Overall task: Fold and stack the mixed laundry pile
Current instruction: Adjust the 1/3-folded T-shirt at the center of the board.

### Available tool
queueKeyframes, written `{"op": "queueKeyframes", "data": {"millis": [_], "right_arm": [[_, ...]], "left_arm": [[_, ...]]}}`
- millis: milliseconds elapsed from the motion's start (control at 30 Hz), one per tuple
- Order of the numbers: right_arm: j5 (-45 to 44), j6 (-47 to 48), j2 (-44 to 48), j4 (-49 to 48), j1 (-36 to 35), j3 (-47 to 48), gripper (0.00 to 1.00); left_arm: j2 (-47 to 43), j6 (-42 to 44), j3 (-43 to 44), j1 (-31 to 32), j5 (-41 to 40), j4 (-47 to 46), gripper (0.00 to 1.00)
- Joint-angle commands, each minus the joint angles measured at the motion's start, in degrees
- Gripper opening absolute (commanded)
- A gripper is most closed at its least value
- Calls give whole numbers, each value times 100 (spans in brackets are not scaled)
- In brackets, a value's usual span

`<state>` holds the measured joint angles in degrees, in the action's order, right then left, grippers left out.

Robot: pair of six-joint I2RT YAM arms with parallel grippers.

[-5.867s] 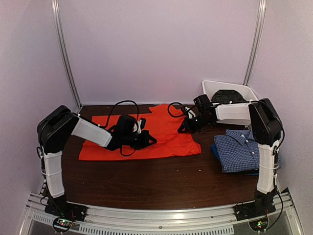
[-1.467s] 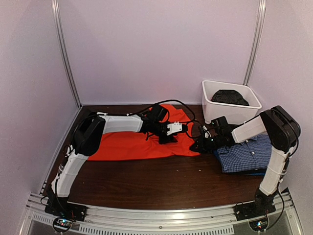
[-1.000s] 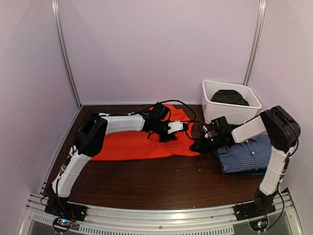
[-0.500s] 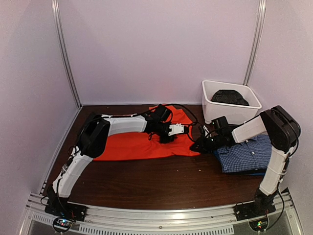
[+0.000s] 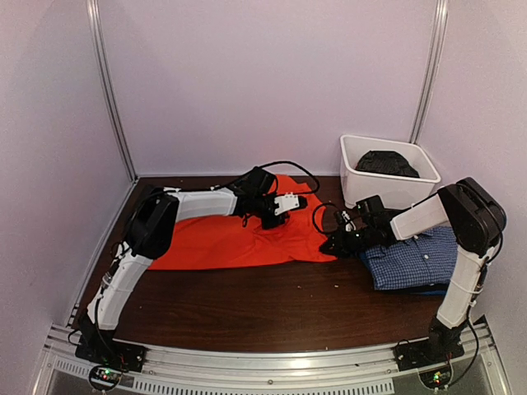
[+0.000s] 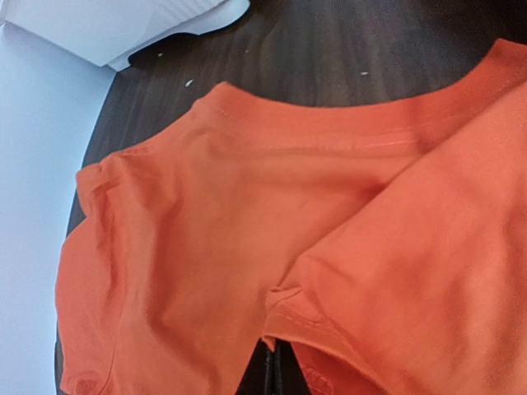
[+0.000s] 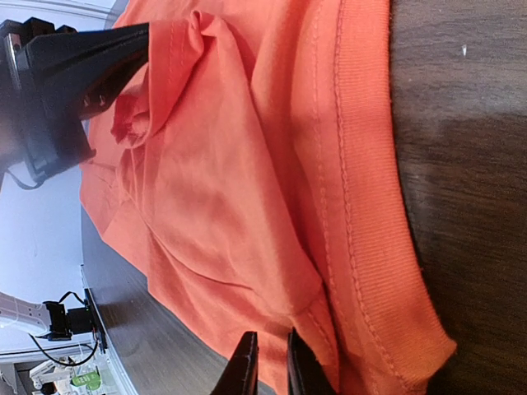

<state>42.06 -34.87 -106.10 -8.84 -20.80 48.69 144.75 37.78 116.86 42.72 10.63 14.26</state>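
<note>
On the dark worktop (image 5: 272, 304) we see the orange T-shirt (image 5: 222, 239) spread mostly flat, left of the middle, with its far right part gathered up under the left arm. The left pincer (image 5: 284, 203) reaches across the shirt from the left and sits at that far right part. In the left wrist view its dark tips (image 6: 274, 372) are pressed together at the bottom edge, and a folded seam of orange cloth is nipped between them. The rest of the shirt (image 6: 206, 247) falls away in soft creases towards the worktop.

The right pincer (image 5: 333, 243) lies low at the shirt's near right corner. In the right wrist view its two fingers (image 7: 270, 366) stand narrow, clamped on the cloth just beside the ribbed hem (image 7: 362, 206). The left pincer's black body shows at the upper left of that view.

To the right, the blue-and-white checked shirt (image 5: 408, 255) lies folded on the worktop, close to the right pincer. Behind it stands the white tub (image 5: 375, 191), with a black garment (image 5: 387, 162) heaped inside.
</note>
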Motion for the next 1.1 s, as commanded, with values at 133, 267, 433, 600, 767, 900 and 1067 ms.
{"op": "queueKeyframes", "data": {"millis": [133,267,433,600,767,900,1067], "right_arm": [[56,39,-42,-65,23,-6,14],[53,52,-24,-23,30,0,14],[30,69,19,12,24,13,14],[22,86,26,69,23,83,15],[23,130,103,161,14,164,16],[118,184,314,187,-3,249,20],[-236,672,748,795,-3,594,28]], "left_arm": [[-120,-58,113,-145,-297,-666,0],[-22,57,186,-220,-381,-716,0],[-60,-20,178,-405,-406,-669,0],[-40,9,156,-459,-611,-801,0],[28,18,204,-514,-795,-832,0],[69,-111,407,-528,-980,-709,21],[-444,-1088,376,-651,-1258,-432,48]]}}
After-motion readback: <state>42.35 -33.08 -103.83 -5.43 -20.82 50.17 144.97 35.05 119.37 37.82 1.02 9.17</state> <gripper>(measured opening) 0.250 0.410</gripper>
